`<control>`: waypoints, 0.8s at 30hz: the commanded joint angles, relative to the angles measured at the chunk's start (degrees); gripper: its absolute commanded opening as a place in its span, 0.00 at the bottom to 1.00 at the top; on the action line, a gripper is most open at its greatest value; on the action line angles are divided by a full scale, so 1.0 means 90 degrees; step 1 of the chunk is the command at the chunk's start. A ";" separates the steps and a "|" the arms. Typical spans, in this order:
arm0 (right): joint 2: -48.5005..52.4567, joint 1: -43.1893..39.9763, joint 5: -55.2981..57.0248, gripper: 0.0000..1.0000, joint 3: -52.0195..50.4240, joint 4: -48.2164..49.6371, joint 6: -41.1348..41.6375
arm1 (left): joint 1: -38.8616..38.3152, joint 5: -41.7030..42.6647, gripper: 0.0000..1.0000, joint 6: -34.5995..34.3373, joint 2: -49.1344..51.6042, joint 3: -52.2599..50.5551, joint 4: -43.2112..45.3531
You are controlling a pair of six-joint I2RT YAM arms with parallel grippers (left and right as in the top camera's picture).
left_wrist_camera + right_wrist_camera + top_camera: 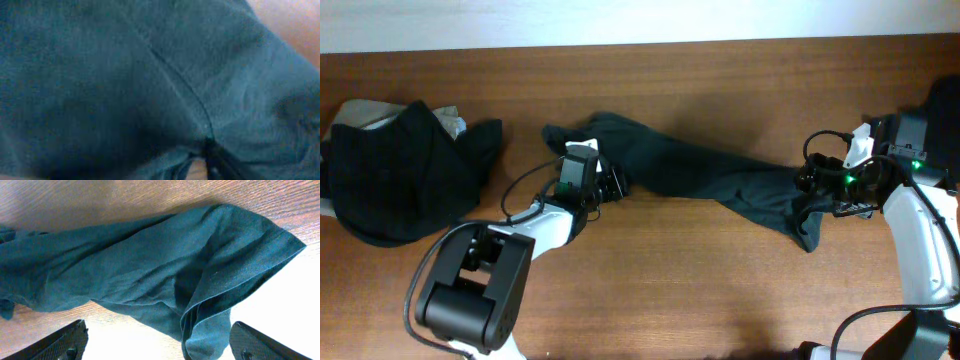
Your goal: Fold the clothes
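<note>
Green garment (125, 75) blankets my left tool (605, 187) camera; I cannot tell its grip. Right tool (157, 330) gapes around the hem. Nothing folded yet: it lies strung across the table (720, 290), black heap (400, 175) waiting.

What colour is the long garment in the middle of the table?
Plain dark green, no print visible. The garment shows best in the right wrist view.

Dark-green garment (710, 178), black pile (400, 185), woodgrain table (720, 70)
</note>
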 commanded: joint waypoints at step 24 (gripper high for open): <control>0.0022 0.0602 0.0153 0.78 -0.0250 -0.1037 0.0029 | 0.0437 -0.0022 0.00 0.0954 -0.2909 -0.0058 -0.3995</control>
